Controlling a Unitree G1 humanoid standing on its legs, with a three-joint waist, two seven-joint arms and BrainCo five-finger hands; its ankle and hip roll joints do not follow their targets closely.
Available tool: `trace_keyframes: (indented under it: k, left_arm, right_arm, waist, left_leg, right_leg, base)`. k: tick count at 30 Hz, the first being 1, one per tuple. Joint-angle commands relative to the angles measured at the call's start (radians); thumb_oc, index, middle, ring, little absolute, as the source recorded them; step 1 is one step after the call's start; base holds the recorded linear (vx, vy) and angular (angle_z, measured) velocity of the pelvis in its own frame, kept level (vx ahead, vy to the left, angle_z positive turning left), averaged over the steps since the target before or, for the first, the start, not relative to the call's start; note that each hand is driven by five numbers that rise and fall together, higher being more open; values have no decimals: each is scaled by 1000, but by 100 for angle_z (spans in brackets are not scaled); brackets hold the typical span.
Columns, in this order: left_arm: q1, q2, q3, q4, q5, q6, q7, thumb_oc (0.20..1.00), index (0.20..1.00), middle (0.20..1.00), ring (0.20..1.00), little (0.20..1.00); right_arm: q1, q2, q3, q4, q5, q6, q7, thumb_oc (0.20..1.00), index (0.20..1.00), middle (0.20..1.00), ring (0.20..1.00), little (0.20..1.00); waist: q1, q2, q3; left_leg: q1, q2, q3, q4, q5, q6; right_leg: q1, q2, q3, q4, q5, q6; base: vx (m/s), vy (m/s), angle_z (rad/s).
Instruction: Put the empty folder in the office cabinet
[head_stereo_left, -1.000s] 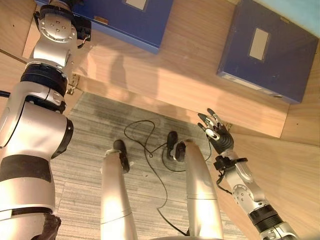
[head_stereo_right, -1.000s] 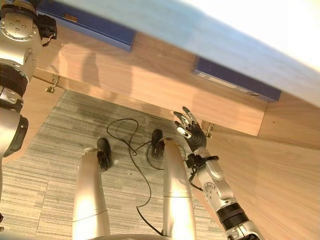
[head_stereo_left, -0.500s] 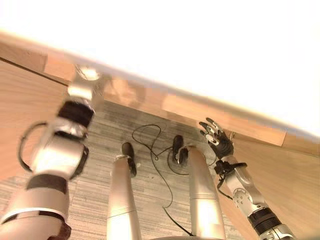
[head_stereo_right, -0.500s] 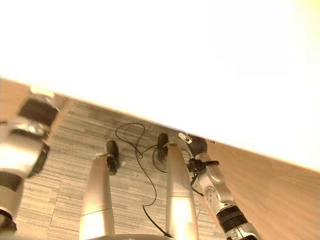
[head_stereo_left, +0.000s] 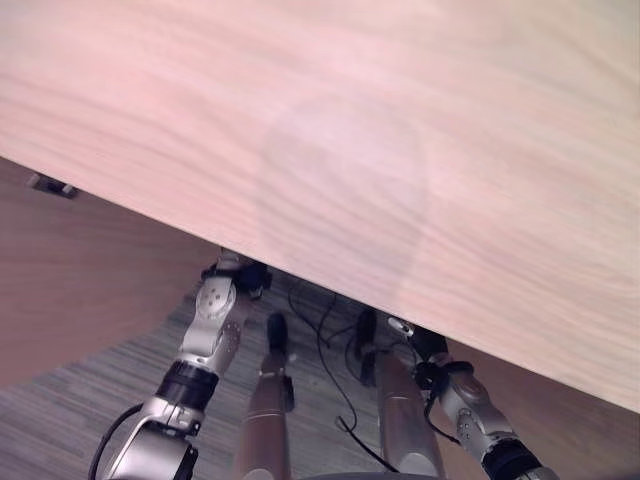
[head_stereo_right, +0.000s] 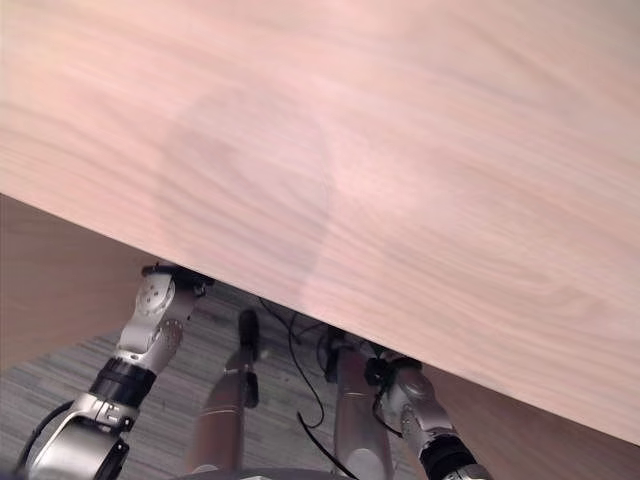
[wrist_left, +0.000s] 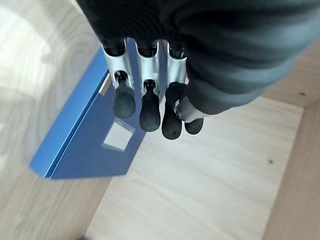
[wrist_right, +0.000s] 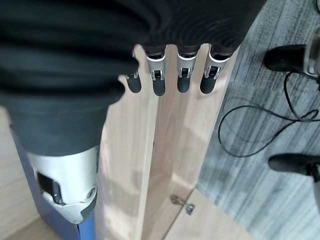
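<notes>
Folder (wrist_left: 95, 135) lies flat on the cabinet shelf (wrist_left: 210, 190) past my left hand (wrist_left: 150, 107), nearer it; both hands, right hand (wrist_right: 170, 82) included, are empty.

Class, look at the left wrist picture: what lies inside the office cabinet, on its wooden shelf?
A blue folder lies flat on the pale cabinet shelf, beyond the left hand. The folder's far end is covered by the hand.
</notes>
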Motion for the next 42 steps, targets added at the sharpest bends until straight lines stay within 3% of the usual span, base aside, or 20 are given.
trace_keyframes:
  k: [1, 2, 3, 4, 5, 8, 13, 18, 19, 22, 26, 31, 32, 34, 35, 37, 38, 42]
  left_arm:
    - [30, 41, -13, -87, -11, -7, -89, 200, 200, 200, 200, 200]
    - [30, 42, -13, -87, -11, -7, -89, 200, 200, 200, 200, 200]
    - [65, 44, -14, -90, -13, 6, -99, 479, 479, 479, 479, 479]
    - [98, 48, -13, -83, -13, 15, -110, 583, 583, 583, 583, 583]
    - [121, 51, -14, -74, -14, 24, -118, 1000, 1000, 1000, 1000, 1000]
    - [230, 75, 4, -40, 38, 64, -126, 1000, 1000, 1000, 1000, 1000]
    - [299, 79, 21, 37, 105, 84, -128, 1000, 1000, 1000, 1000, 1000]
    - [352, 35, 36, 244, 207, 102, -103, 1000, 1000, 1000, 1000, 1000]
    - [366, -1, 53, 347, 218, 110, -88, 1000, 1000, 1000, 1000, 1000]
    - [369, -38, 77, 439, 221, 106, -63, 1000, 1000, 1000, 1000, 1000]
    - [374, -82, 113, 584, 232, 98, -31, 1000, 1000, 1000, 1000, 1000]
    - [360, -123, 149, 709, 188, 97, -13, 1000, 1000, 1000, 1000, 1000]
    - [342, -135, 154, 745, 177, 95, -5, 1000, 1000, 1000, 1000, 1000]
    - [342, -139, 154, 752, 176, 94, -7, 1000, 1000, 1000, 1000, 1000]
    - [354, -147, 158, 772, 176, 96, -14, 1000, 1000, 1000, 1000, 1000]
    - [354, -148, 158, 772, 176, 96, -14, 1000, 1000, 1000, 1000, 1000]
    - [367, -152, 164, 802, 186, 95, -18, 1000, 1000, 1000, 1000, 1000]
    - [383, -157, 177, 866, 201, 96, -16, 1000, 1000, 1000, 1000, 1000]
  right_arm:
    - [54, 1, -47, 2, -46, 5, 10, 1000, 1000, 1000, 1000, 1000]
    - [53, 2, -47, 2, -46, 5, 10, 1000, 1000, 1000, 1000, 1000]
    - [62, 5, -59, 20, -47, 10, 7, 1000, 1000, 1000, 1000, 1000]
    - [74, 9, -71, 34, -54, 13, 6, 1000, 1000, 1000, 1000, 1000]
    - [79, 13, -79, 45, -57, 18, 5, 1000, 1000, 1000, 1000, 1000]
    - [111, 26, -134, 91, -64, 36, 0, 1000, 1000, 1000, 1000, 1000]
    - [111, 29, -158, 113, -85, 43, -3, 1000, 1000, 1000, 1000, 1000]
    - [96, 46, -166, 98, -84, 35, -13, 1000, 1000, 1000, 1000, 1000]
    - [100, 61, -168, 87, -75, 32, -16, 1000, 1000, 1000, 1000, 1000]
    - [101, 71, -169, 85, -63, 29, -21, 1000, 1000, 1000, 1000, 1000]
    - [94, 71, -151, 94, -65, 23, -33, 1000, 1000, 1000, 1000, 1000]
    - [84, 54, -150, 105, -44, 12, -41, 1000, 1000, 1000, 1000, 1000]
    - [68, 43, -151, 124, -35, 11, -53, 1000, 1000, 1000, 1000, 1000]
    - [64, 37, -148, 135, -32, 11, -51, 1000, 1000, 1000, 1000, 1000]
    - [57, 32, -148, 164, -28, 17, -47, 1000, 1000, 1000, 1000, 1000]
    - [57, 31, -147, 165, -28, 16, -46, 1000, 1000, 1000, 1000, 1000]
    - [58, 30, -148, 186, -31, 17, -44, 1000, 1000, 1000, 1000, 1000]
    - [57, 32, -152, 221, -28, 25, -35, 1000, 1000, 1000, 1000, 1000]
  waist:
    - [14, 3, -6]
    - [12, 2, -6]
    - [18, 3, -11]
    - [23, 5, -19]
    - [23, 7, -28]
    - [26, 20, -61]
    - [35, 41, -76]
    - [72, 62, -98]
    - [94, 49, -121]
    - [115, 32, -136]
    - [137, 32, -165]
    - [149, 39, -147]
    - [146, 31, -130]
    - [140, 26, -128]
    - [127, 14, -134]
    - [128, 15, -132]
    - [117, 17, -146]
    - [95, 36, -172]
  left_leg:
    - [76, -10, -45, -35, -52, -17]
    - [75, -12, -46, -38, -46, -16]
    - [112, -11, -43, -55, -43, -15]
    - [155, -8, -40, -77, -44, -14]
    - [181, -10, -37, -96, -36, -13]
    - [310, -11, -21, -149, -31, -6]
    - [400, 7, -3, -161, -32, 4]
    - [437, 22, 12, -151, -4, 20]
    - [434, 14, 7, -144, 4, 18]
    - [425, 7, 1, -140, 13, 9]
    - [417, 24, -5, -151, 40, -22]
    - [375, 46, -28, -114, 84, -66]
    - [345, 47, -35, -44, 63, -74]
    - [351, 46, -29, -17, 40, -68]
    - [393, 53, -23, 40, -25, -56]
    - [396, 54, -22, 44, -30, -56]
    - [450, 66, -50, 82, -58, -60]
    - [552, 106, -114, 77, -65, -75]
  right_leg:
    - [142, -61, 11, -239, 192, 157]
    - [142, -63, 10, -243, 197, 157]
    - [176, -68, 8, -247, 198, 160]
    - [211, -69, 5, -251, 196, 165]
    - [235, -75, 1, -257, 202, 168]
    - [341, -81, -11, -257, 203, 179]
    - [392, -69, -21, -187, 189, 186]
    - [507, 8, 1, -30, 103, 179]
    - [576, 28, 20, -60, 83, 172]
    - [639, 34, 33, -152, 38, 149]
    - [697, 66, 23, -275, -1, 116]
    - [743, 91, -6, -355, -11, 85]
    - [729, 83, -6, -353, 0, 76]
    - [716, 72, -8, -346, 9, 74]
    - [679, 46, -10, -320, 27, 68]
    - [681, 47, -9, -318, 24, 68]
    - [659, 38, 0, -302, 32, 69]
    - [598, 32, 36, -278, 57, 90]
  base:
    - [136, 109, 9]
    - [138, 120, 6]
    - [122, 88, 1]
    - [162, 121, 1]
    - [174, 128, 5]
    - [174, 145, -2]
    - [29, 67, -2]
    - [-122, 36, -9]
    - [-73, -83, -6]
    - [-64, -127, 0]
    - [-78, -150, 2]
    - [-168, -135, 28]
    - [-248, -46, 24]
    - [-263, 16, 8]
    - [-251, 49, -4]
    - [-133, 49, -19]
    - [-153, 105, -15]
    - [-149, 162, -31]
